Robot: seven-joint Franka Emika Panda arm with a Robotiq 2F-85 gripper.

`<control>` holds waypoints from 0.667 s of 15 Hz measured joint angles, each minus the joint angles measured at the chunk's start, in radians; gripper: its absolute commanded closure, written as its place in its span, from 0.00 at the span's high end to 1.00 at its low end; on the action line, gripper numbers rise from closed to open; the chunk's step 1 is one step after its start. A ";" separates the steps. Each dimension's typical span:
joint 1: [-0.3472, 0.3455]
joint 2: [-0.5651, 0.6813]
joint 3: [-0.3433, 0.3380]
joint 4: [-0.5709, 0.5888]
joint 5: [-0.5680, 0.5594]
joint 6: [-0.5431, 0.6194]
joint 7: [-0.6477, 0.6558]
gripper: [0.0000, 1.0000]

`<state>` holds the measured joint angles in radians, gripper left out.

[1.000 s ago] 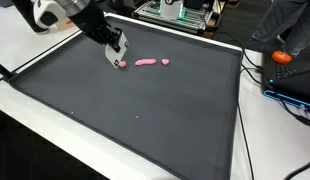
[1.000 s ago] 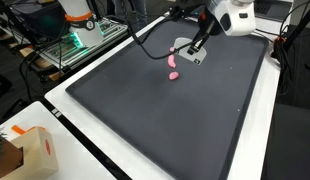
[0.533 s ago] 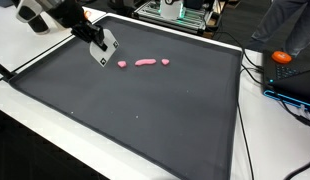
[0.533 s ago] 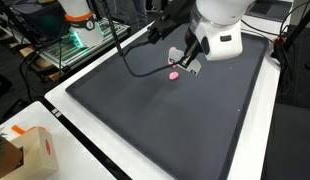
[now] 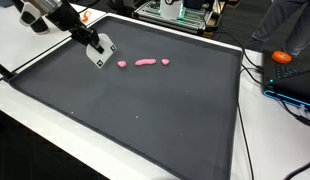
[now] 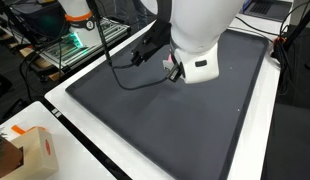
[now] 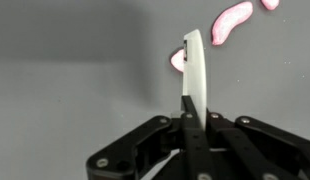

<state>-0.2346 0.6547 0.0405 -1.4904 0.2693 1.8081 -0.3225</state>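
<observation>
Shifted sideways over the last second, away from the row of pink pieces and toward the mat's border: the pincer (image 5: 100, 55), beside the nearest piece then, clear of it now. Shut tight on a thin white flat blade (image 7: 195, 70), gripped by its lower end between both fingers, standing upright and edge-on in the wrist view. Same blade showing as a small pale square below the fingers in an exterior view. Tip low over the large black rectangular mat (image 5: 165, 120); touching it or just above, cannot tell.

On the mat, three pieces in a line: a small pink doughy lump (image 5: 122, 64) nearest the blade, near but apart from it; next a longer pink sausage-shaped roll (image 5: 145, 61); last a small pink doughy blob (image 5: 164, 61), just beside the roll's end. In the wrist view, lump half hidden behind the blade's edge, roll up and to the side, blob cut off by the frame's top corner.

Mat spread over a white worktop (image 5: 30, 135). Pincer largely masked in an exterior view by the arm's bulky white link (image 6: 200, 35). Off the mat: an orange rounded object (image 5: 283, 57) among cables, and a brown cardboard box (image 6: 30, 150) at the worktop's corner.
</observation>
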 measured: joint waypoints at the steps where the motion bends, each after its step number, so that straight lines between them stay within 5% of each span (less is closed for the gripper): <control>1: -0.006 -0.001 0.000 -0.011 0.007 0.009 -0.012 0.01; 10: -0.038 -0.015 -0.003 -0.089 0.034 0.059 -0.082 0.01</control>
<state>-0.2731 0.6401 0.0373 -1.5793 0.3029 1.8667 -0.4043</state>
